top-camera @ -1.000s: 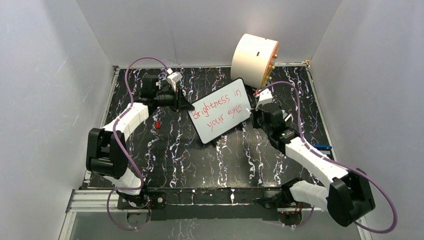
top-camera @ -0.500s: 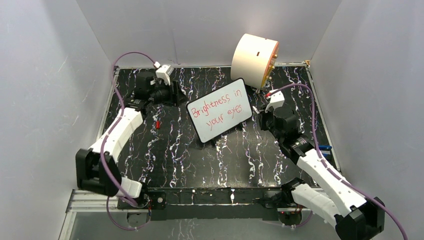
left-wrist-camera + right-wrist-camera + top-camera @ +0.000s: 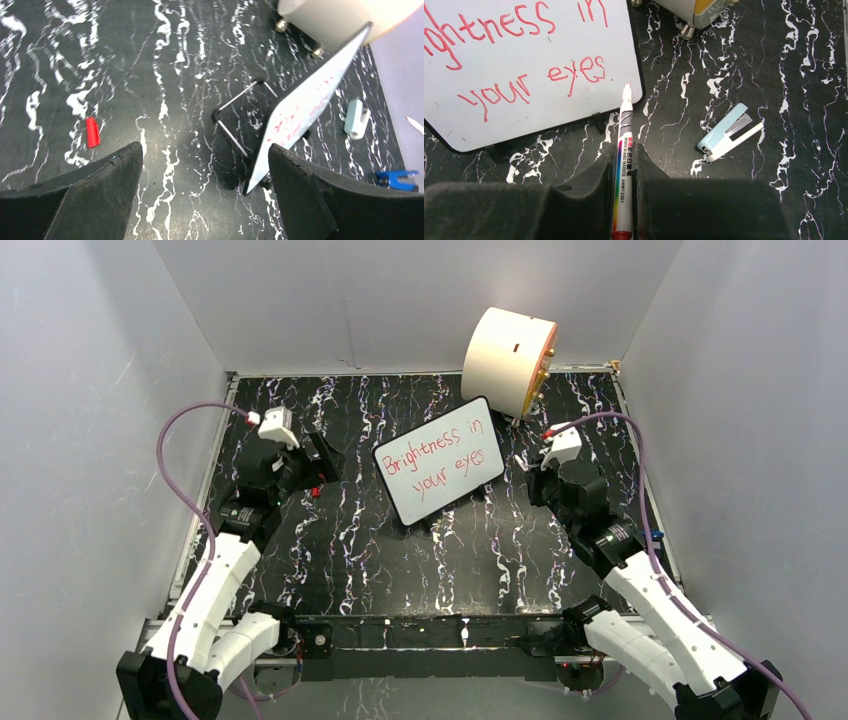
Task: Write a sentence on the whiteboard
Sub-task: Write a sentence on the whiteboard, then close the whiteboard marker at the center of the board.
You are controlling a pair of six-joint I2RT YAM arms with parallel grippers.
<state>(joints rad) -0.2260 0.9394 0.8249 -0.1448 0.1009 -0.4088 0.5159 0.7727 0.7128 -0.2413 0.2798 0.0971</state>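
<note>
The whiteboard (image 3: pixel 440 472) stands tilted on a wire stand (image 3: pixel 240 114) at mid-table. It carries the sentence (image 3: pixel 446 456) in red, "Brightness in your eyes", in two lines. My right gripper (image 3: pixel 624 150) is shut on a white board marker (image 3: pixel 623 165), whose bare tip sits just off the whiteboard's (image 3: pixel 524 55) lower right corner, below "eyes" (image 3: pixel 576 72). My left gripper (image 3: pixel 205 149) is open and empty, left of the whiteboard (image 3: pixel 310 102) and apart from it. A red marker cap (image 3: pixel 92 132) lies on the table beside its left finger.
A big cream cylinder (image 3: pixel 508 360) lies on its side behind the board at the back. A light blue stapler (image 3: pixel 729 132) lies right of the board, and a small blue item (image 3: pixel 400 178) lies further right. Grey walls enclose the black marbled table (image 3: pixel 400 560).
My left gripper has opened wide and its arm has drawn back from the board's left edge toward the near left. The right arm has backed off slightly, marker still gripped.
</note>
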